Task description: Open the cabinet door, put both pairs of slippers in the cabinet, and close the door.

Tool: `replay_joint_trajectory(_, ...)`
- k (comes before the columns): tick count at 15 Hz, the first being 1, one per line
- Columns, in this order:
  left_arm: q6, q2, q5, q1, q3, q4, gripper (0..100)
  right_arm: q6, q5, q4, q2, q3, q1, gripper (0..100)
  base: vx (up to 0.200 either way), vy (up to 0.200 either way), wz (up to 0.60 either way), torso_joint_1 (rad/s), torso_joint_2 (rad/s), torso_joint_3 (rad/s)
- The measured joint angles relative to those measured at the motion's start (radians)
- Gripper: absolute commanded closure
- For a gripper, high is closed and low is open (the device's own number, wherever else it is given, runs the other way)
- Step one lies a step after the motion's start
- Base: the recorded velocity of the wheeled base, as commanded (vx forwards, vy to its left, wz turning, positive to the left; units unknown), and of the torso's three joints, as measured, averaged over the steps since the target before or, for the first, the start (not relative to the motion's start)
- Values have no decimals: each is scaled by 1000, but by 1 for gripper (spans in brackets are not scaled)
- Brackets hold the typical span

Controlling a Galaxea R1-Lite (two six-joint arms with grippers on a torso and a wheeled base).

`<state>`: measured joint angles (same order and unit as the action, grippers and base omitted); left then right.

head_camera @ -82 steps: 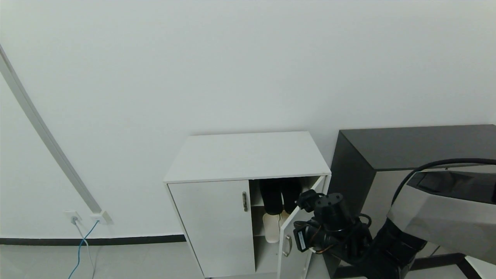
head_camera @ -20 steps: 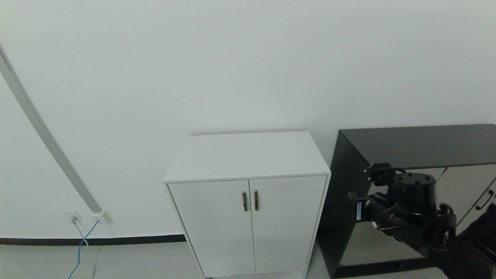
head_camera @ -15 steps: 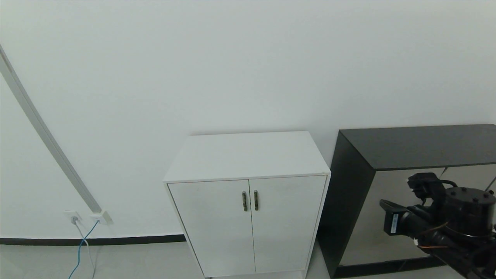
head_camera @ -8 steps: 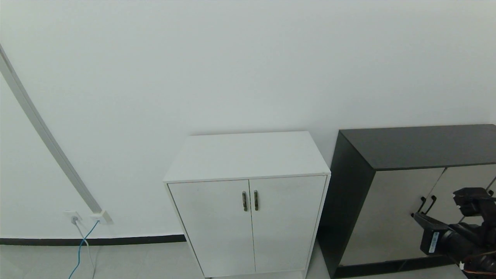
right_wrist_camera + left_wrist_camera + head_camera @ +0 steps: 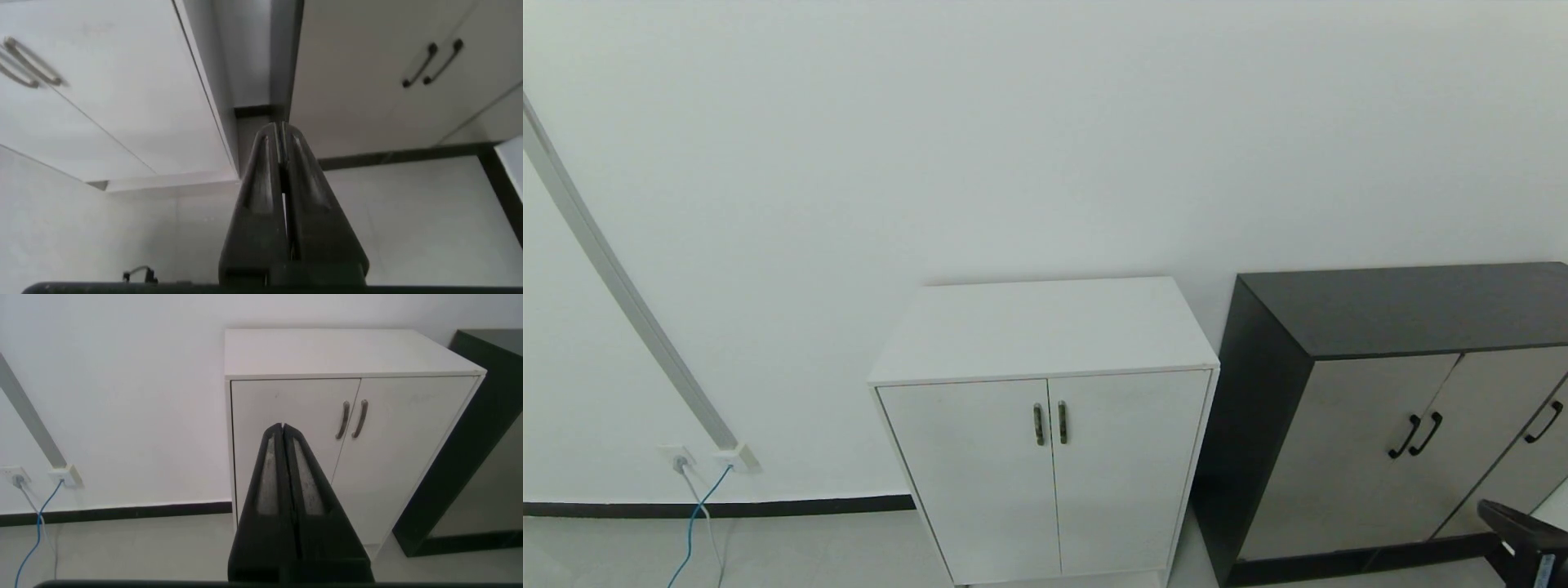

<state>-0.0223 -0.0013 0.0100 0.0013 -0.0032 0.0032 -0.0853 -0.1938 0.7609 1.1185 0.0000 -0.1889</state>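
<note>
Judging by the white cabinet at the lower centre of the head view, with both flat doors flush and shut, only a last check seems left, so the robot should hold its arms clear of the two slim metal handles. The left gripper and the right gripper each press their fingers together on nothing. The cabinet looks like smooth matte board, boxy, just beside a black cabinet with glossy grey fronts.

Cabinet interior behind shut doors

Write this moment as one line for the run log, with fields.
white cabinet: doors shut | left gripper: shut, empty, facing cabinet | right gripper: shut, empty, near black cabinet
</note>
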Motion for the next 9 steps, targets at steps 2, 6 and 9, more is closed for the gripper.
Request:
replay_joint_trajectory(2,0,0,0,0,0,0,100,3,6,-159,-157,-2,1,100,0,0,0,0,0,0)
replay_joint_trajectory(6,1,0,0,0,0,0,100,5,73,-472,-474,-11,-2,100,0,0,0,0,0,0)
replay_joint_trajectory(9,1,0,0,-1,0,0,100,7,89,-680,-684,-34,-5,100,0,0,0,0,0,0)
